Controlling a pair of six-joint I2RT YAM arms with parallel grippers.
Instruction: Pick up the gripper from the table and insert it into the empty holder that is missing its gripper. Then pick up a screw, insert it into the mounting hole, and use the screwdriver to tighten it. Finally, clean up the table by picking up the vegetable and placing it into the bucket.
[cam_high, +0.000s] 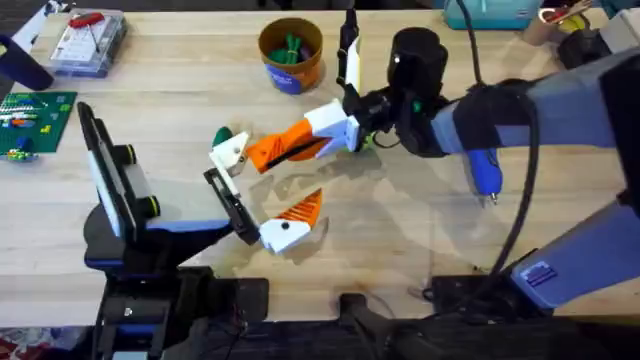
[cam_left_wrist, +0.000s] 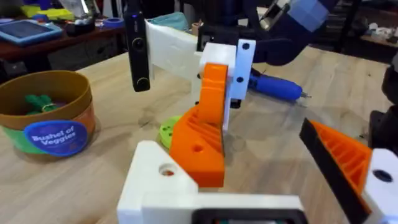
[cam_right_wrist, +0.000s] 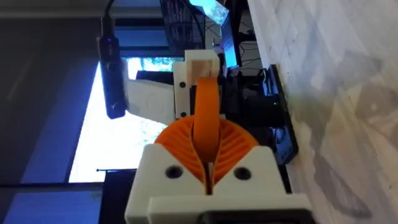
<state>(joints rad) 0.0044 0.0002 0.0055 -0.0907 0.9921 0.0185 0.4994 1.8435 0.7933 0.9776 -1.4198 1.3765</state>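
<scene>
- The left gripper (cam_high: 262, 205) has its jaws apart: a bare white holder (cam_high: 229, 150) on one side of the black rail (cam_high: 228, 203), the ribbed orange finger (cam_high: 300, 209) on the other.
- The vegetable (cam_high: 222, 135) lies on the worktop (cam_high: 180, 100) just behind the holder.
- The orange gripper (cam_high: 280, 147) lies between the right gripper's (cam_high: 322, 137) jaws, which are clamped on it; its base is at the holder, beside the mounting hole (cam_left_wrist: 167, 169).
- The bucket (cam_high: 291, 55) stands farther back, green pieces inside.
- The blue screwdriver (cam_high: 484, 172) lies to the right, under the right arm.
</scene>
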